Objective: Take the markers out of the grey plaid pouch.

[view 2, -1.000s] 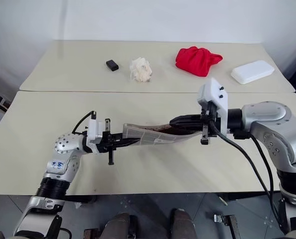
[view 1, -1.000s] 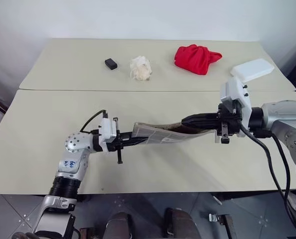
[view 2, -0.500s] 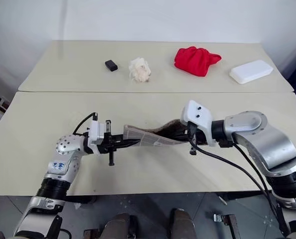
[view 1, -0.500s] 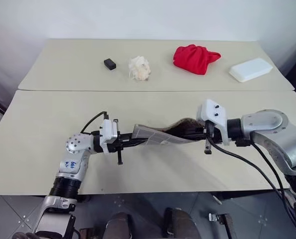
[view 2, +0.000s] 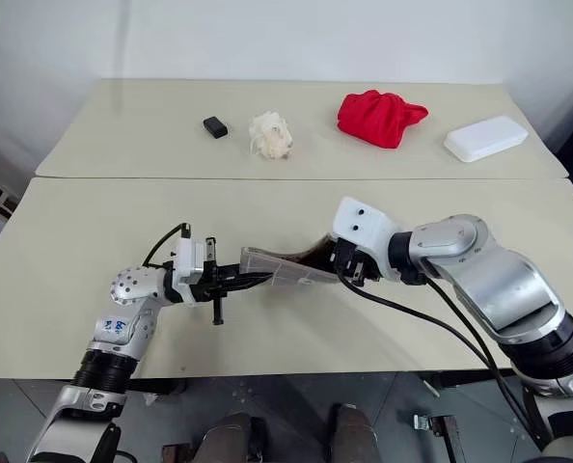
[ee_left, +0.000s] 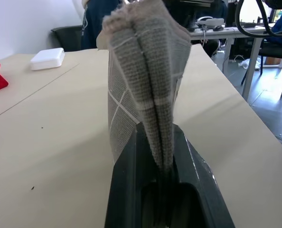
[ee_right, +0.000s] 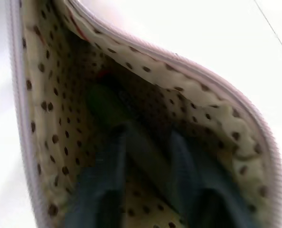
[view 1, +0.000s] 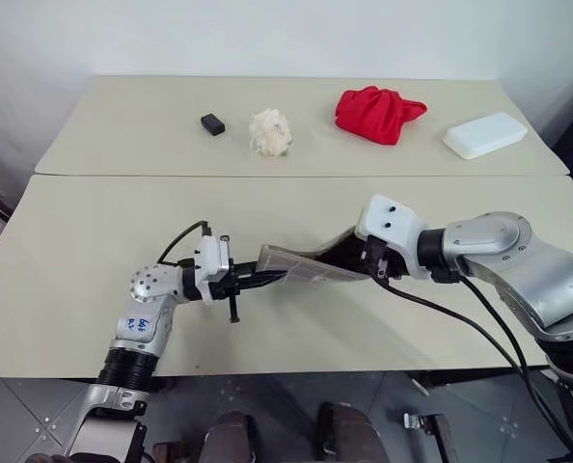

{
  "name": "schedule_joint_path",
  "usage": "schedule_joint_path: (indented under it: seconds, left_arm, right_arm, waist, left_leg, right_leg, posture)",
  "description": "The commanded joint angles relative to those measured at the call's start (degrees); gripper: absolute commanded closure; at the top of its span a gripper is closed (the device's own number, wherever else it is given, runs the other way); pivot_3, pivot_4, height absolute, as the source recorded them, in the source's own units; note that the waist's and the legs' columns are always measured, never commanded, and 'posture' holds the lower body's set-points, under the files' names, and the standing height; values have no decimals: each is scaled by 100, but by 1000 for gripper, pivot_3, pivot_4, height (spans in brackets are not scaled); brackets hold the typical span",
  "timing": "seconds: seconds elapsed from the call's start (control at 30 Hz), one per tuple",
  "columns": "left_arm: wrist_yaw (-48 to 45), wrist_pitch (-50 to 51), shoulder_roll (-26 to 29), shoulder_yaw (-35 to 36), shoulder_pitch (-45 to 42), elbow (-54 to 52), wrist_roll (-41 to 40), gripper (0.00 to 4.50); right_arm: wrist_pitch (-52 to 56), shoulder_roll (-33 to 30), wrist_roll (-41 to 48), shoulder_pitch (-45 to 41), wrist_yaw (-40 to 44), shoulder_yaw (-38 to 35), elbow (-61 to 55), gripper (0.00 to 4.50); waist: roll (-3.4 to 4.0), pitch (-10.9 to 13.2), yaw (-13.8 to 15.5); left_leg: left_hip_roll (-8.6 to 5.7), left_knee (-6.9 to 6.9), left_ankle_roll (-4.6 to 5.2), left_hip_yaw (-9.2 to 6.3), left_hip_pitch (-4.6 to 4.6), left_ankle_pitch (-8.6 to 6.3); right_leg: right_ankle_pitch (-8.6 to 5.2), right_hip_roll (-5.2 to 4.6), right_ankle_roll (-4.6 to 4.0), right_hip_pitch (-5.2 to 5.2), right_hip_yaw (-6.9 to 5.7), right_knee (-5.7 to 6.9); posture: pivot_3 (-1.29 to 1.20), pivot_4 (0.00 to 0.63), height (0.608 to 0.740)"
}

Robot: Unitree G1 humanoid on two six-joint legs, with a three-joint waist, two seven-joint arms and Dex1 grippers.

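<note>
Grey plaid pouch (view 1: 301, 264) hangs above the near table (view 1: 65, 289), one end pinched by the left gripper (view 1: 263, 277). Right gripper (ee_right: 148, 156) reaches inside the open mouth, fingers (ee_right: 108, 171) spread, near a green marker (ee_right: 105, 107).

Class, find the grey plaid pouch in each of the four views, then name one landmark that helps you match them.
Left eye view: grey plaid pouch, centre, held above the table.
Right eye view: centre.
Left wrist view: upright fold between the fingers.
Right wrist view: its polka-dot lining.
Shared landmark: white rectangular box, also in the left wrist view.
</note>
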Motion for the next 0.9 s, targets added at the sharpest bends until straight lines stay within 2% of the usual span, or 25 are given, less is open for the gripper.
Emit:
schedule_joint_path:
  seconds: [0.03,0.2,0.33,0.47,0.9]
  left_arm:
    - [49,-87,-15,7,75,-237,10,4500]
    - [133,7,-55,4,220,-347,-26,4500]
    - [234,100,-131,46,266,-364,-107,4500]
    - [213,262,-124,27,274,-366,-143,4500]
    - [-25,862,-192,33,60,-328,-424,4500]
  right_arm:
    - [19,-103,-132,-72,-11,14,-235,1640]
    - [-299,-243,-446,-32,51,265,-311,71]
    - [-911,-145,-1147,-233,61,919,35,30]
    - [-1496,256,-1951,-704,32,1561,650,30]
    - [-2775,1220,-3544,-1439,419,2402,2150,30]
  waist:
    - [0,0,0]
    - [0,0,-4]
    - [0,0,-15]
    - [0,0,-27]
    - [0,0,-61]
  left_leg:
    - [0,0,0,0,0,0]
    - [0,0,0,0,0,0]
    - [0,1,0,0,0,0]
    - [0,3,0,1,2,0]
    - [1,3,-1,5,0,0]
  right_leg:
    - [0,0,0,0,0,0]
    - [0,0,0,0,0,-1]
    - [0,0,0,0,0,1]
    - [0,0,0,-1,1,8]
    - [-1,2,-1,-4,0,9]
  posture:
    - [0,150,740]
    - [0,150,740]
    - [0,150,740]
    - [0,150,740]
    - [0,150,740]
